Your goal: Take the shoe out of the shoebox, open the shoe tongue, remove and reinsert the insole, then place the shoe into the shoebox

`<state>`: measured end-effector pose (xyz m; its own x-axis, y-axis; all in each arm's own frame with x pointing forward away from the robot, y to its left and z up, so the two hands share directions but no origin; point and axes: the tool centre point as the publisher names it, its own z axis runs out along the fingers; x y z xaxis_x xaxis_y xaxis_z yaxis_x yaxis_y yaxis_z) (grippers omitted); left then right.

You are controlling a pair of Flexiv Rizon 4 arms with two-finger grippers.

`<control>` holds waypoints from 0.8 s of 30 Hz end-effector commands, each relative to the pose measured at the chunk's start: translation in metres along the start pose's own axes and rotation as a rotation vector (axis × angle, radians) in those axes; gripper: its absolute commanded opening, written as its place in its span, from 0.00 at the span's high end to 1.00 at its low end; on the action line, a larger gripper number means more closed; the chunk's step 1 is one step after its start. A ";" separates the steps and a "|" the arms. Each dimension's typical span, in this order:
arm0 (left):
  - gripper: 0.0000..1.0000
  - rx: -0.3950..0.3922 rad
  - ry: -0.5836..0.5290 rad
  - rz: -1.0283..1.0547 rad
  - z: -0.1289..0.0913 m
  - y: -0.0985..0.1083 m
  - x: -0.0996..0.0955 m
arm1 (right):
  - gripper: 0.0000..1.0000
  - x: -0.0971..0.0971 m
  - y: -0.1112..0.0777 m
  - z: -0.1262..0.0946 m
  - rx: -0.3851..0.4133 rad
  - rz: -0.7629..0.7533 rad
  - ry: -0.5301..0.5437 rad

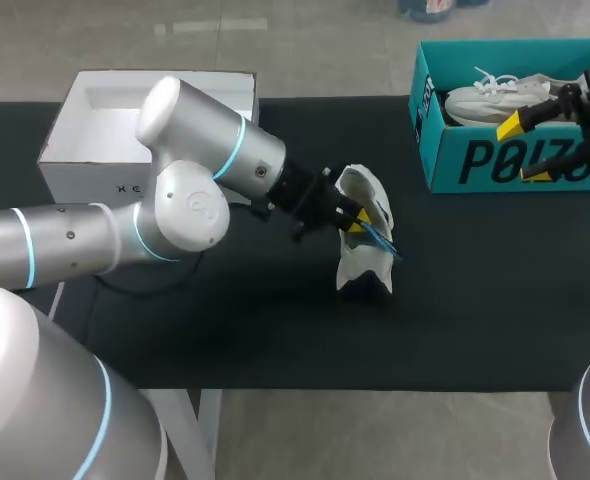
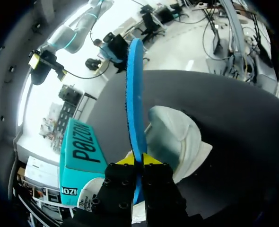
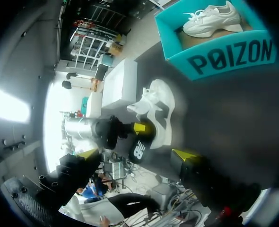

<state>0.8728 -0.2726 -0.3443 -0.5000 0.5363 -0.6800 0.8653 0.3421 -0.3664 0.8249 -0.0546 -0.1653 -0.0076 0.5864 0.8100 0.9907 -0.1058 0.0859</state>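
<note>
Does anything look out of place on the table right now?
The shoe mid-table is tipped up, not flat on its sole; the left tool pinches the blue insole beside it.

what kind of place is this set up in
Looks like a robot test bench, probably in a lab: robot arms reach over a black-covered table, the left hand pinching a blue insole beside a white shoe, with a teal shoebox holding another shoe.

rounded silver arm [image 1: 190, 205] with cyan joint rings, black tool [image 1: 359, 218] tipped yellow.
</note>
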 end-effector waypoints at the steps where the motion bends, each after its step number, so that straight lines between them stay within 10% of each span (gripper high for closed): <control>1: 1.00 -0.048 -0.002 0.020 0.014 0.002 0.000 | 0.00 0.000 0.000 0.000 0.000 0.001 -0.002; 9: 1.00 -0.052 0.010 -0.004 0.014 0.003 0.002 | 0.00 0.000 0.000 0.000 0.000 0.001 -0.002; 13: 0.55 0.003 0.023 -0.019 -0.003 -0.014 0.002 | 0.00 0.000 0.000 0.000 0.000 0.001 -0.002; 17: 0.64 0.001 0.023 -0.002 -0.011 -0.022 0.002 | 0.00 0.000 0.000 0.000 0.000 0.001 -0.002; 19: 1.00 -0.009 0.022 0.010 -0.011 -0.025 0.004 | 0.00 0.000 0.000 0.000 0.000 0.001 -0.002; 24: 1.00 -0.021 0.047 0.014 -0.006 -0.021 0.010 | 0.00 0.000 0.000 0.000 0.000 0.001 -0.002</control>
<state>0.8497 -0.2698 -0.3382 -0.4889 0.5690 -0.6612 0.8719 0.3422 -0.3502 0.8249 -0.0546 -0.1652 -0.0076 0.5865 0.8099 0.9907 -0.1056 0.0858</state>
